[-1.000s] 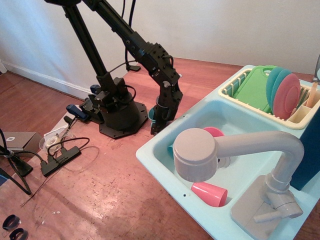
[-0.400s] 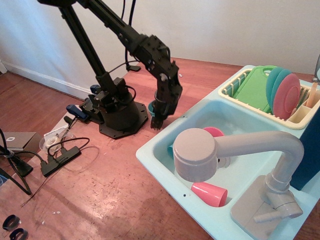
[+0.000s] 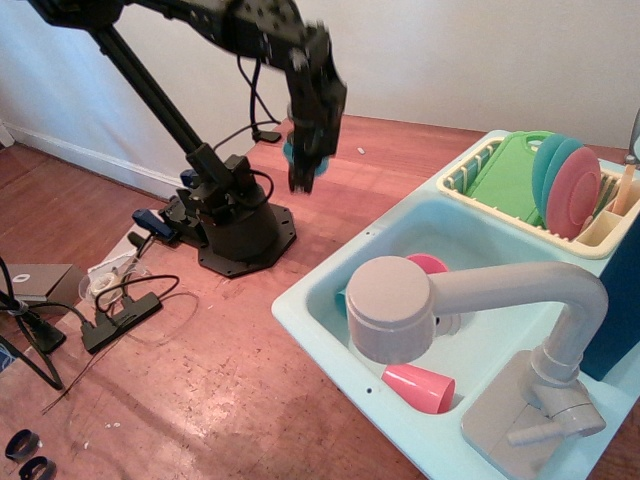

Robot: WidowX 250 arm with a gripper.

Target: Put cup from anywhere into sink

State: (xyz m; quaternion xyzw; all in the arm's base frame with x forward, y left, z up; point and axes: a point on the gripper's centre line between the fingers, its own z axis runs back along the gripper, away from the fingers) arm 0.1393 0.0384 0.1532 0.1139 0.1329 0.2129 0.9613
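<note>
The black robot arm point(image 3: 200, 25) reaches across the top of the view, and its end effector point(image 3: 300, 175) hangs in the air, well above the reddish wooden tabletop point(image 3: 200, 380) and to the left of the sink point(image 3: 310, 315). The end effector is blurred, but the cup point(image 3: 300, 156) shows as a teal patch clamped between its fingers, so it is holding the cup off the surface. The cup is apart from the sink, not over the basin. The sink is a pale aqua tub at the right, with a big grey faucet point(image 3: 440, 305) arching over it. One pink cup point(image 3: 420, 388) lies on its side in the basin near the front wall, and another pink cup point(image 3: 430, 263) peeks out behind the faucet head. At the back right a cream dish rack point(image 3: 590, 240) holds a green cutting board point(image 3: 510, 180) and upright teal and pink plates point(image 3: 570, 190). The arm's black base point(image 3: 235, 230) sits on the tabletop at left, with cables and a black hub point(image 3: 120, 315) near it.
</note>
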